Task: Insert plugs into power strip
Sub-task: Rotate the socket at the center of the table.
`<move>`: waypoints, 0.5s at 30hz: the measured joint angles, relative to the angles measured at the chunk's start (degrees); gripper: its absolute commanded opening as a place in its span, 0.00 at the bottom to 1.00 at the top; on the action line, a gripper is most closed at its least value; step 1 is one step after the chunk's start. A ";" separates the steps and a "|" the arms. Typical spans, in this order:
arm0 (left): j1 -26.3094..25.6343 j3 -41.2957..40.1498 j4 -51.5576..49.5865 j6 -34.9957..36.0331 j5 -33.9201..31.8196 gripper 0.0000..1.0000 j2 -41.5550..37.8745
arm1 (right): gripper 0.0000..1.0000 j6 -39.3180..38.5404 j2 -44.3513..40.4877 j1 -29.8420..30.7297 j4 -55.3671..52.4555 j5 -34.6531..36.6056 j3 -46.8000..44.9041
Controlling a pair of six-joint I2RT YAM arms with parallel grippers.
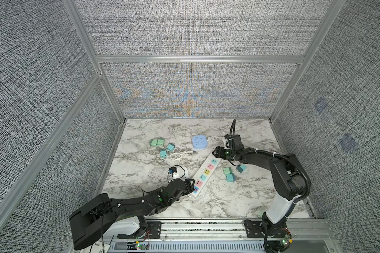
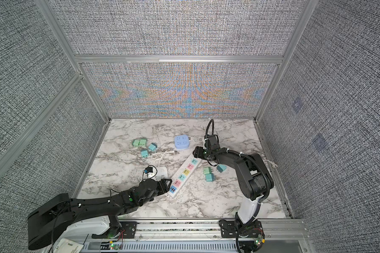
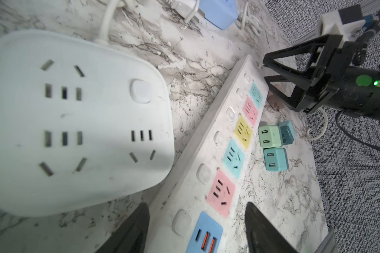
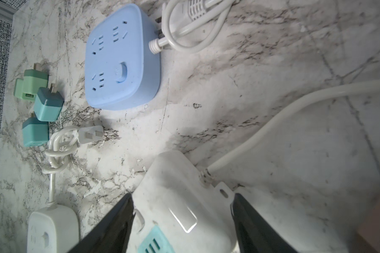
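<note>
A long white power strip [image 1: 206, 173] with coloured sockets lies diagonally on the marble table. My left gripper [image 3: 196, 207] is open and straddles its near end with the blue USB panel; table shows between one finger and the strip. My right gripper [image 4: 182, 196] is shut on the strip's far end [image 4: 180, 197], both fingers against its sides. Several green and teal plugs [image 1: 160, 142] lie loose at the back left. Three more plugs [image 1: 230, 177] lie right of the strip. A dusty pink plug [image 3: 275, 101] lies beside the far end, under the right gripper [image 3: 265, 69].
A white square socket block [image 1: 180, 172] sits just left of the strip, close to my left wrist. A blue square socket block [image 1: 199, 142] and coiled white cords [image 1: 178, 155] lie behind it. Grey fabric walls [image 1: 53, 131] close in the table on three sides.
</note>
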 measured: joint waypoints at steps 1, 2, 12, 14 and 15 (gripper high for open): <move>-0.22 0.22 -0.31 -0.68 0.00 0.76 0.52 | 0.72 0.46 0.02 -0.02 0.68 0.31 -0.63; -0.44 0.61 -0.70 -1.57 -0.09 0.77 1.18 | 0.72 1.09 0.02 0.00 1.42 0.59 -1.53; -0.87 4.46 -3.72 -7.30 0.72 0.77 7.50 | 0.66 6.08 -3.91 2.71 10.49 1.44 -11.47; -0.87 4.76 -3.80 -7.67 0.63 0.77 8.35 | 0.63 7.08 -5.03 3.54 11.61 1.51 -13.14; -0.87 4.94 -3.37 -7.91 0.46 0.77 8.81 | 0.63 7.65 -5.62 3.96 12.26 1.66 -14.03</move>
